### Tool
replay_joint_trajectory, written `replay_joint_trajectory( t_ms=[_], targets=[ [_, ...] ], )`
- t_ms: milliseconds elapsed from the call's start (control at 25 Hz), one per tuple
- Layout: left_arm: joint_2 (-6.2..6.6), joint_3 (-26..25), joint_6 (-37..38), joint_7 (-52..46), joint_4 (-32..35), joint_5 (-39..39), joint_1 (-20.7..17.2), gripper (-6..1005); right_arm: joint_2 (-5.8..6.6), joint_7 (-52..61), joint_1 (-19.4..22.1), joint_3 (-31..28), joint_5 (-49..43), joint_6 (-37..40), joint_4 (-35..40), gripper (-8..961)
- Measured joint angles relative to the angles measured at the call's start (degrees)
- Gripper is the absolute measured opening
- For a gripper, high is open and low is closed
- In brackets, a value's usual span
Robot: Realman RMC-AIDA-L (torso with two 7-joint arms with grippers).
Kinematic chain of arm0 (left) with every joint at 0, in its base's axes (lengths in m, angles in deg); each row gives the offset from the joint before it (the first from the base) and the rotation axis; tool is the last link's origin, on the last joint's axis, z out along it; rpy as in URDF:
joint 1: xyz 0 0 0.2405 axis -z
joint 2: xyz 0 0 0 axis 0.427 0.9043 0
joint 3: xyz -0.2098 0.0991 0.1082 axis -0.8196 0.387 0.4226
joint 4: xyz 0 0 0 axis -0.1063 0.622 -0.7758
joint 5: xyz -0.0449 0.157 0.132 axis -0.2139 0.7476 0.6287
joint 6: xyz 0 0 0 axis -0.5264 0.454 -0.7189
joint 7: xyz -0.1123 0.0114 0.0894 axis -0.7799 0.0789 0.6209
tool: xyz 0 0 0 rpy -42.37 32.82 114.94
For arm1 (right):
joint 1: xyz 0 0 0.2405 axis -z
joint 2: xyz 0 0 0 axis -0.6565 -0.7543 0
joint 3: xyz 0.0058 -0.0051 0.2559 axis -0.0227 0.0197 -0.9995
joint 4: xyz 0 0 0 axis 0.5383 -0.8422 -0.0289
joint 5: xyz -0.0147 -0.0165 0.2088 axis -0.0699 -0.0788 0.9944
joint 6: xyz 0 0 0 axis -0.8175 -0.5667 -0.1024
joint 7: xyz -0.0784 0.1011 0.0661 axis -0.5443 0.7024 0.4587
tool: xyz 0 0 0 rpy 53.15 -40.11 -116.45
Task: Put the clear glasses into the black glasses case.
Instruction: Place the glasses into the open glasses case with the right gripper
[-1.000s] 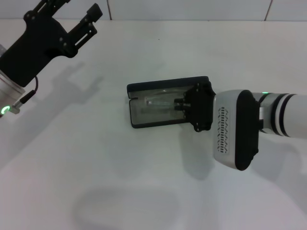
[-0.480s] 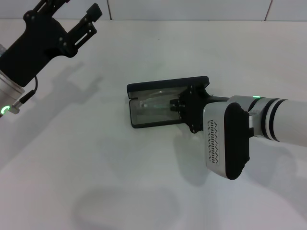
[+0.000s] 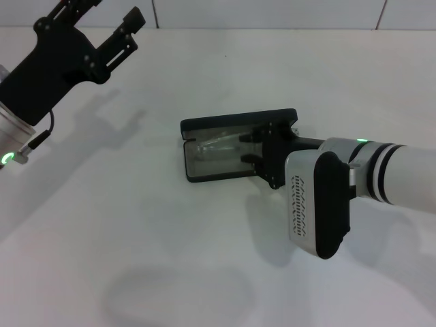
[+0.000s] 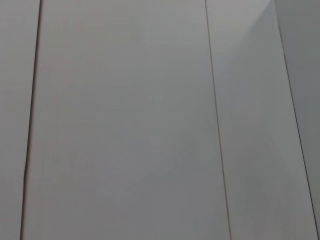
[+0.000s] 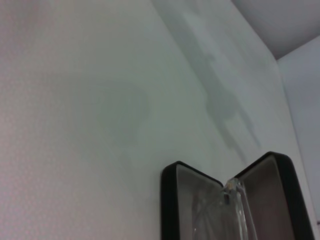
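The black glasses case [image 3: 204,174] lies open in the middle of the white table, its lid [image 3: 235,121] standing up at the back. The clear glasses [image 3: 216,142] rest inside on the grey lining, slightly tilted. My right gripper [image 3: 246,148] reaches into the case's right end, open, one finger on each side of the glasses' end. In the right wrist view the case [image 5: 170,200] shows from its end with the glasses [image 5: 231,202] between its two halves. My left gripper [image 3: 102,13] hangs open, high at the far left, away from the case.
The white table [image 3: 136,238] runs all around the case. A tiled wall [image 3: 272,13] stands at its back edge. The left wrist view holds only plain white panels [image 4: 125,125].
My right arm has pushed left, further into the case, and its fingers have spread apart off the glasses. The glasses now lie in the case. The left arm has not moved.
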Motion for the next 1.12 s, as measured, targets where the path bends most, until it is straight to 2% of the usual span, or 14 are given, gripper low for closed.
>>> replay_joint_trajectory(
  t_ms=[120, 320, 520, 680, 800, 880, 960, 1120],
  targets=[
    [0.0, 0.0, 0.0, 0.0, 0.0, 0.0, -0.1, 726, 0.12, 0.2, 0.4, -0.1, 0.2, 2.3, 1.4, 208],
    [0.0, 0.0, 0.1, 0.0, 0.0, 0.0, -0.2, 726, 0.27, 0.5, 2.4, -3.6, 0.5, 10.3, 5.2, 333],
    [0.0, 0.0, 0.1, 0.0, 0.0, 0.0, -0.2, 726, 0.31, 0.5, 4.2, -6.1, 0.9, 13.5, 7.4, 357],
    [0.0, 0.0, 0.1, 0.0, 0.0, 0.0, -0.2, 726, 0.42, 0.3, 5.3, -11.9, 6.0, 21.7, 9.3, 375],
    [0.0, 0.0, 0.0, 0.0, 0.0, 0.0, -0.2, 726, 0.49, -1.2, 5.5, -20.6, 14.2, 31.9, 8.9, 390],
    [0.0, 0.0, -0.1, 0.0, 0.0, 0.2, -0.1, 726, 0.51, -3.1, 5.1, -27.6, 21.2, 39.0, 6.2, 399],
    [0.0, 0.0, -0.3, -0.2, 0.0, 0.8, 0.0, 726, 0.55, -5.2, 4.2, -35.0, 27.4, 45.5, 1.5, 408],
    [0.04, 0.0, -2.7, -3.3, 0.3, 3.4, 1.1, 726, 0.82, -7.4, -0.2, -54.5, 35.7, 58.3, -15.3, 427]
  ],
)
